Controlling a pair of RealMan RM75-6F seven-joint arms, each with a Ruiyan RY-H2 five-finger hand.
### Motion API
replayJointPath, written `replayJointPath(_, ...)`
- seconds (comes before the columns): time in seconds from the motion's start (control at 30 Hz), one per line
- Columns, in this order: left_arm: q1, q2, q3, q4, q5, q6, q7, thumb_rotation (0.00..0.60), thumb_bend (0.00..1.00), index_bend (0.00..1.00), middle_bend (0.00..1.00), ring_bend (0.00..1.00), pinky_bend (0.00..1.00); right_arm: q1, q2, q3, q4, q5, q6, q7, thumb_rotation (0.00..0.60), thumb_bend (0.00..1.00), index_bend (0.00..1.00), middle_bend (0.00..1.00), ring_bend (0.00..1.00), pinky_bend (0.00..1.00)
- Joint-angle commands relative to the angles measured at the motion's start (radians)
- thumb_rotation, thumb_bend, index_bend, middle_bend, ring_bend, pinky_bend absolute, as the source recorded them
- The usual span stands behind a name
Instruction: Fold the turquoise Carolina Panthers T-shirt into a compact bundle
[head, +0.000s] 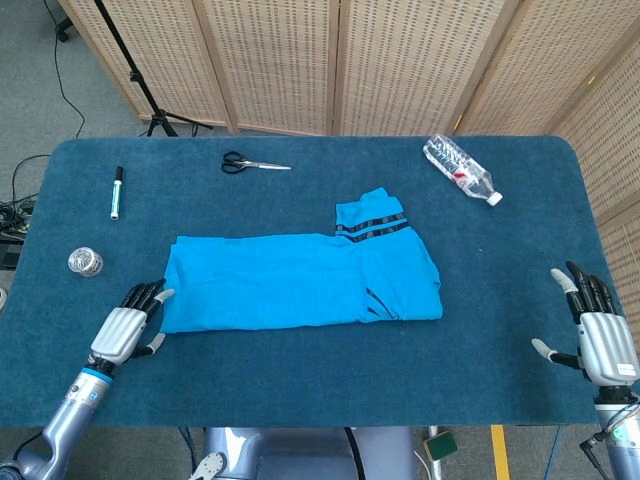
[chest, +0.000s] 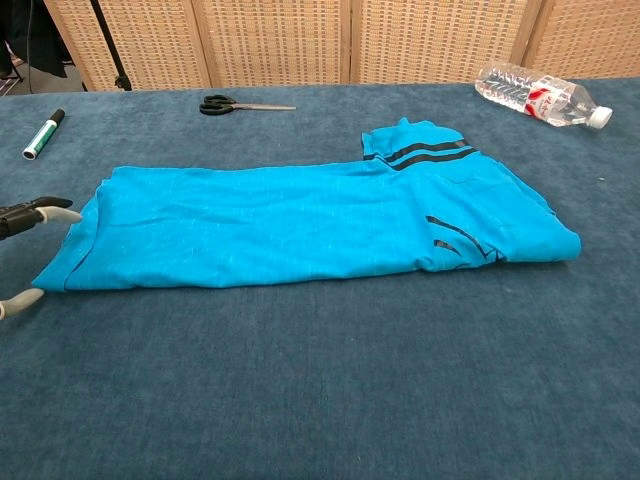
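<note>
Turquoise cloth, the T-shirt (head: 300, 281), is seen laid flat near the middle of the desk (head: 300, 385), folded into a long band running left to right. A sleeve with dark stripes is turned up at the far right end of the band, and more dark marking is seen at the near right corner. The desk is covered in dark blue carpet-like fabric.

The left hand (head: 127, 323) is held low at the left end of the T-shirt, with its fingers apart and nothing gripped; its fingertips (chest: 62, 208) are placed right at the hem, though contact cannot be told for certain. In the chest view only these fingertips are shown at the left edge. The right hand (head: 597, 332) is kept at the near right corner of the desk, well apart from the T-shirt, with fingers spread and nothing held.

Along the far side, scissors (head: 253, 163) with black handles are laid to the left of centre, and a plastic bottle (head: 460, 170) is laid on its side to the right. A marker (head: 116, 192) is placed at the far left, and a small round tin (head: 85, 262) is set nearer, by the left edge.
</note>
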Motion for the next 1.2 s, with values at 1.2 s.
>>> replayJointPath(1.2, -0.06, -0.071, -0.038, 0.07, -0.022, -0.069, 0.031, 0.6, 0.42, 0.31, 0.0, 0.0, 0.0, -0.013, 0.007, 0.025, 0.003, -0.005, -0.021, 0.031, 0.6, 0.0, 0.0, 0.0, 0.0, 0.0)
